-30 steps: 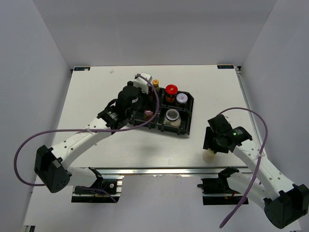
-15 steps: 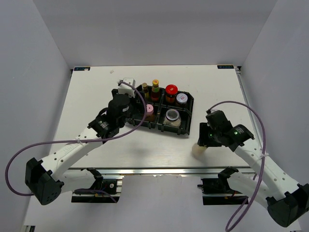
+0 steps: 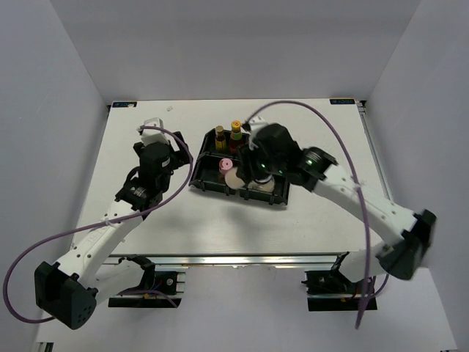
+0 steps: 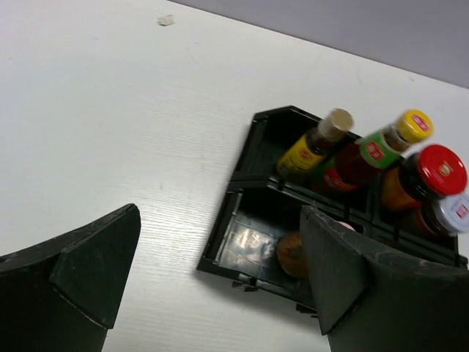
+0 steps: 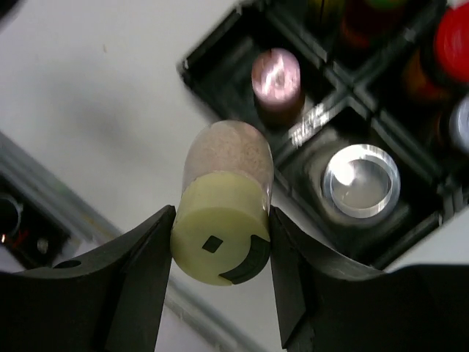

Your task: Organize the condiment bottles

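Note:
My right gripper [image 3: 236,177] is shut on the cream bottle [image 3: 232,177], holding it by the cap [image 5: 220,242] above the front of the black tray [image 3: 207,185]. The pink-capped bottle [image 5: 276,73] stands just beyond it in the front left compartment. The clear glass jar [image 5: 360,180] is in the front right one. Two slim dark bottles [image 4: 315,143] [image 4: 381,147], the red-lidded jar [image 4: 429,176] and the silver-lidded jar [image 4: 456,213] stand in the back compartments. My left gripper [image 3: 152,136] is open and empty, left of the tray [image 4: 242,158].
The right arm [image 3: 330,176] reaches across the tray's right half and hides the red and silver lids from above. A purple cable [image 3: 183,158] loops off the left arm. The table's front rail [image 3: 234,258] runs along the near edge.
My right arm has carried the cream bottle from the table's front right to over the tray. My left gripper has moved away from the pink-capped bottle and drawn back to the left.

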Controlling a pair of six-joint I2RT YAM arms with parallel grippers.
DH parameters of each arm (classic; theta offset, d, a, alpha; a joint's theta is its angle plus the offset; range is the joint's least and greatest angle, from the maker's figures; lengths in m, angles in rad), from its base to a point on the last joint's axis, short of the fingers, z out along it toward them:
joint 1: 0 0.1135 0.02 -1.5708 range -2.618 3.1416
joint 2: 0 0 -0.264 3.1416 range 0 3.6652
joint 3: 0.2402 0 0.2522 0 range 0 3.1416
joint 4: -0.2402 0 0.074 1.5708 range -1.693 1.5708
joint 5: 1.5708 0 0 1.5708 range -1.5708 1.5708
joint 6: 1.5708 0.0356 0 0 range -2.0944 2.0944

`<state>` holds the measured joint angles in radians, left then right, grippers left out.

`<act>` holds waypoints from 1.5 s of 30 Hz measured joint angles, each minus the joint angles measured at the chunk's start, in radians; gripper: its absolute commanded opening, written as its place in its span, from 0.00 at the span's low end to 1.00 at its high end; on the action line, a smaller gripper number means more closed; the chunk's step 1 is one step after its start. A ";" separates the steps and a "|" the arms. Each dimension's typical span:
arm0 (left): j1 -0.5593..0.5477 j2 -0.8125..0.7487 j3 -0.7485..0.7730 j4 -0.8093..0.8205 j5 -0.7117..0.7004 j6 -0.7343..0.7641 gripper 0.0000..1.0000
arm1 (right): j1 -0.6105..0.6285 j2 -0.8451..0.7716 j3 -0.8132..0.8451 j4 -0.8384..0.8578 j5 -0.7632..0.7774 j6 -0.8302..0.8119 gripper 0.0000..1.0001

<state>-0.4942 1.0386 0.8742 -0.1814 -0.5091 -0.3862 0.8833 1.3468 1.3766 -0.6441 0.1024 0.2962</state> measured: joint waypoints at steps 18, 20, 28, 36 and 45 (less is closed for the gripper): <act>0.108 -0.054 -0.051 -0.043 0.026 -0.042 0.98 | 0.021 0.751 0.742 -0.025 0.087 -0.140 0.10; 0.115 -0.057 -0.055 -0.043 0.026 -0.042 0.98 | 0.021 0.761 0.742 -0.042 0.091 -0.147 0.10; 0.133 -0.060 -0.068 -0.048 0.033 -0.045 0.98 | 0.021 0.822 0.756 -0.061 0.092 -0.167 0.10; 0.152 -0.051 -0.071 -0.045 0.054 -0.045 0.98 | 0.021 0.950 0.797 -0.064 0.087 -0.182 0.12; 0.166 -0.045 -0.083 -0.043 0.076 -0.045 0.98 | 0.013 0.972 0.813 -0.058 0.077 -0.183 0.57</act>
<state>-0.3283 0.9932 0.7910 -0.2245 -0.4328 -0.4313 0.8963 2.3184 2.1899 -0.7025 0.1795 0.1127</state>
